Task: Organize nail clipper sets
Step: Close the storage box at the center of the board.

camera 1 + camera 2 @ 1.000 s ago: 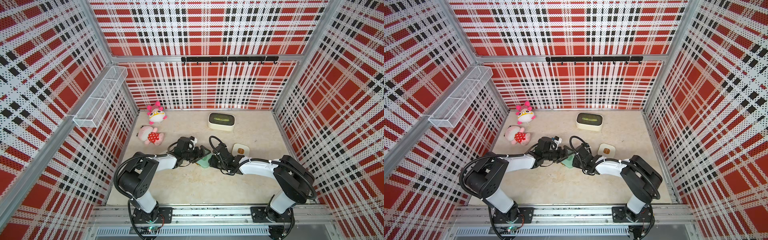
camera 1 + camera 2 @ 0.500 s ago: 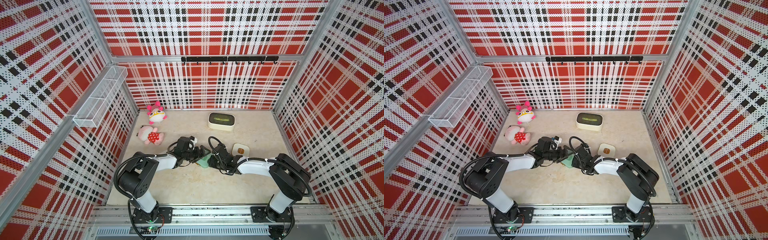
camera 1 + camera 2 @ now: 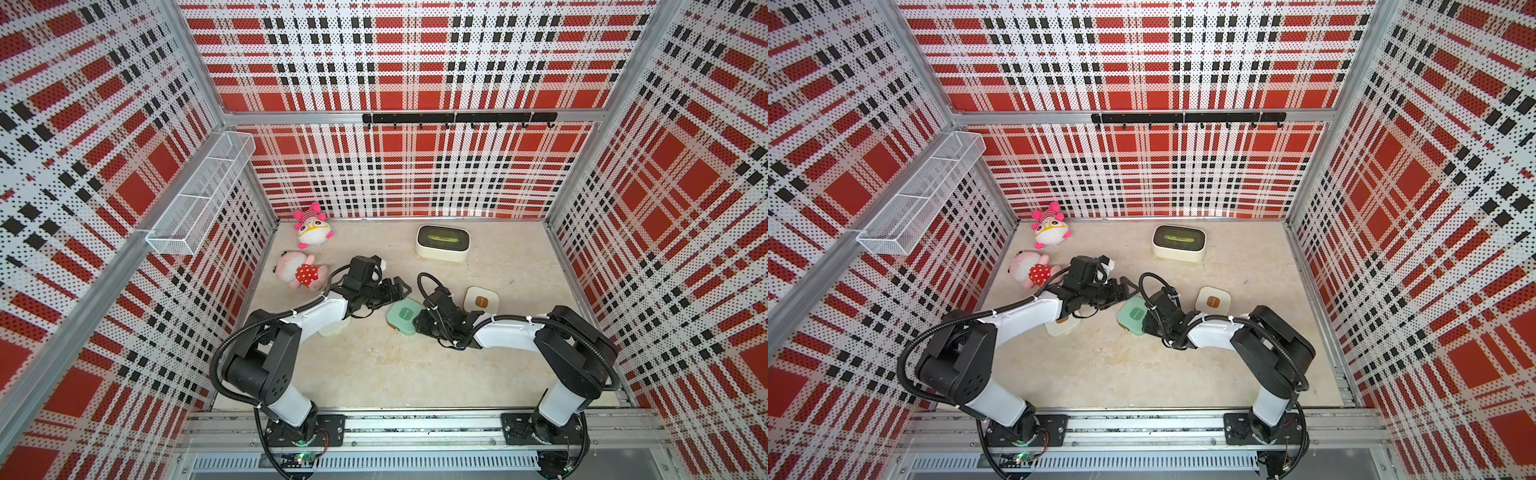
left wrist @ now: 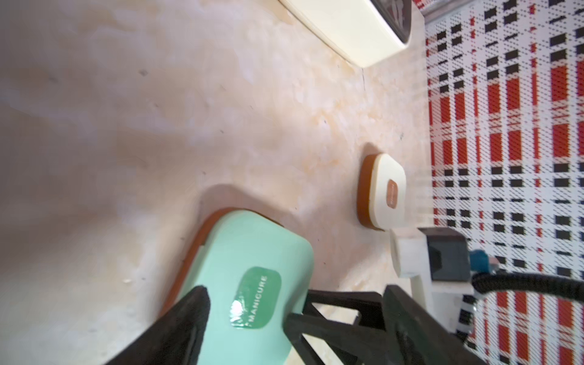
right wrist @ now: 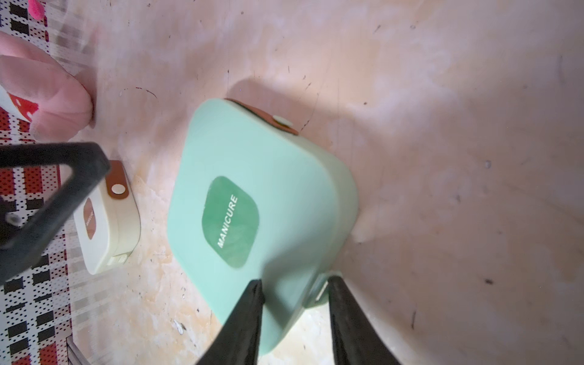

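The mint green case (image 3: 402,316) (image 3: 1133,314) lies shut mid-table, its "MANICURE" label up. My right gripper (image 3: 419,326) (image 5: 294,281) is shut on its near edge, one finger on the lid and one under the base. My left gripper (image 3: 397,289) (image 4: 246,303) stands open above and to the back left of the case, clear of it. A shut cream case (image 3: 481,300) (image 4: 384,192) lies to the right. Another cream case (image 3: 1063,326) (image 5: 107,218) lies partly under my left arm. No loose clippers show.
A larger cream box with a dark window (image 3: 442,243) stands at the back. Two pink plush toys (image 3: 311,228) (image 3: 301,272) lie at the back left. A white wire basket (image 3: 199,199) hangs on the left wall, a black hook rail (image 3: 457,118) on the back wall.
My left gripper has lifted and drawn back from the mint case, still wide open. The right gripper still holds the case, and the right arm has barely moved.
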### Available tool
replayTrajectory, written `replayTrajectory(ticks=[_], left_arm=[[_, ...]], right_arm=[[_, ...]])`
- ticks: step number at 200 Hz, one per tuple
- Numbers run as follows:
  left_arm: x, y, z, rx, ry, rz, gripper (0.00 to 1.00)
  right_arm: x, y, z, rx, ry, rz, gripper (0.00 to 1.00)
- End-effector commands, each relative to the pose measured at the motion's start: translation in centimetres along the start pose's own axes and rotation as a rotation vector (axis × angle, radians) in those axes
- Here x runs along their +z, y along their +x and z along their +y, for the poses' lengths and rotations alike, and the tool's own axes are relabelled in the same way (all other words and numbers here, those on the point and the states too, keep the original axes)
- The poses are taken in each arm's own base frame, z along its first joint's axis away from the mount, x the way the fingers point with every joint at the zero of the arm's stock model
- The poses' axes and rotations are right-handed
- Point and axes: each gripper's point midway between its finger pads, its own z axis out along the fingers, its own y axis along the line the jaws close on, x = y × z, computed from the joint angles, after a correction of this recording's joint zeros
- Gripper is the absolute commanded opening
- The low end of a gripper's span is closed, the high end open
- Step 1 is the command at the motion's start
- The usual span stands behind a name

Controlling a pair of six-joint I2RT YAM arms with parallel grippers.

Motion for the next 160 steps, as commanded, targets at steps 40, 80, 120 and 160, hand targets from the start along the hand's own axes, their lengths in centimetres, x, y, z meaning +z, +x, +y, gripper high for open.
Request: replayTrajectory(ticks=[40, 80, 120, 160], left_arm=[[2.6, 3.2, 3.5, 0.088, -0.13, 0.11, 0.87], [4.3, 5.4, 3.6, 0.115, -0.115, 0.185, 0.81], [4.6, 7.8, 3.6, 0.098, -0.098, 0.236, 0.73], [4.6, 9.4, 2.2, 0.079, -0.056, 0.245, 0.72]], right_arm=[[1.0, 0.5, -1.2, 0.013, 0.032, 0.015, 0.39], [1.2, 0.3, -1.3, 0.018, 0.029, 0.019, 0.39], [1.5, -0.1, -0.1, 0.029, -0.04, 0.017, 0.39], [1.9, -0.8, 1.8, 0.03, -0.112, 0.014, 0.39]])
